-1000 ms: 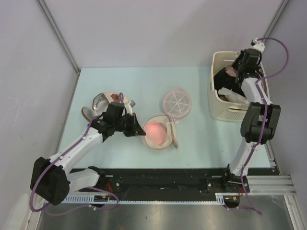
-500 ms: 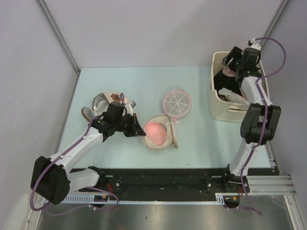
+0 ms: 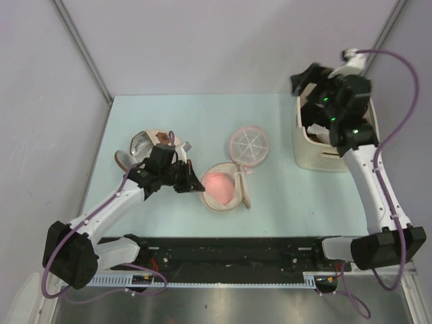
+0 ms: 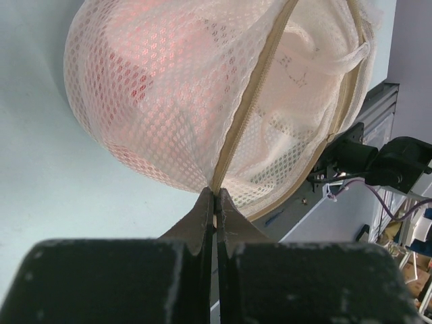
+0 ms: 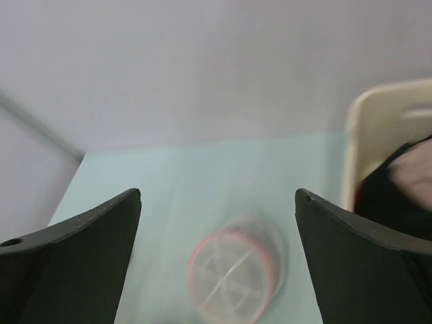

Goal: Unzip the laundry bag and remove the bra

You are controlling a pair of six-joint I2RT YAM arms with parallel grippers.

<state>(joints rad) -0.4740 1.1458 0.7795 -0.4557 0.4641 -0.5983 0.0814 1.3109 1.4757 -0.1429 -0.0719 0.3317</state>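
The laundry bag (image 3: 226,196) lies open at the table's middle, a salmon-pink form showing inside it. In the left wrist view its mesh dome (image 4: 169,94) fills the frame, with the tan zipper line running down to my left gripper (image 4: 214,197). That gripper (image 3: 194,182) is shut on the bag's zipper edge at the bag's left side. My right gripper (image 3: 305,81) hangs open and empty above the white basket's left rim (image 3: 297,138). At the edge of the right wrist view a blurred pale pink patch (image 5: 413,172), seemingly the bra, lies on dark cloth in the basket; the right gripper (image 5: 217,196) holds nothing.
A pink-rimmed mesh cylinder with white spokes (image 3: 249,144) on its round top lies between bag and basket, and shows blurred below the right fingers (image 5: 233,273). A beige dome with a brown patch and silver lining (image 3: 143,145) sits behind the left arm. The basket holds black and white clothes (image 3: 317,128).
The right gripper has opened and risen up and to the left out of the basket. The left gripper and the bag have stayed put.
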